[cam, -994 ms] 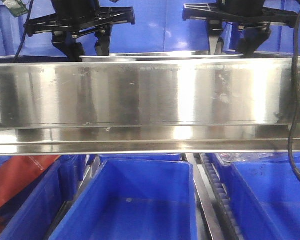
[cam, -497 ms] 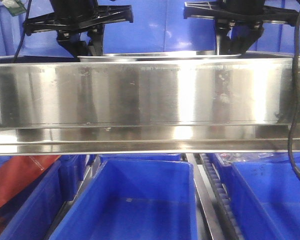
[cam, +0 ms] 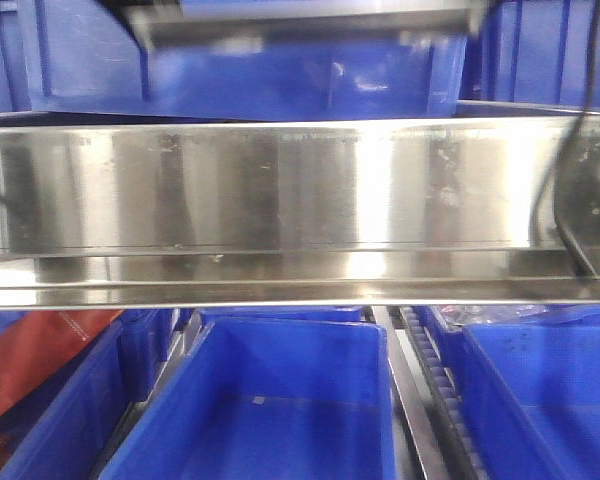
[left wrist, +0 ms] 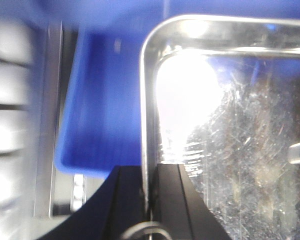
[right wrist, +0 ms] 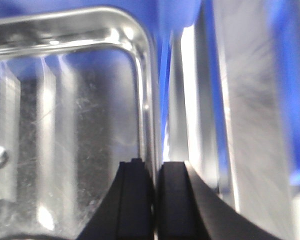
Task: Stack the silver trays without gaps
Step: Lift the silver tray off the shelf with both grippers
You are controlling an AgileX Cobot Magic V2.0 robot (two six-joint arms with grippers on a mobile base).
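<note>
I'm mid-carry, I judge: the silver tray (cam: 310,22) hangs blurred along the top edge of the front view, above the steel rail (cam: 280,190), my left gripper (left wrist: 150,192) and right gripper (right wrist: 155,197) each pinched onto a side rim; next I must keep it level and nest it squarely onto a stack I can't see here.

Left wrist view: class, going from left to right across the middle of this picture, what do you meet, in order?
A blurred metal strip → blue bin → silver tray, rim first, then its scratched floor. At the bottom, the left tool pinches that rim.
</note>
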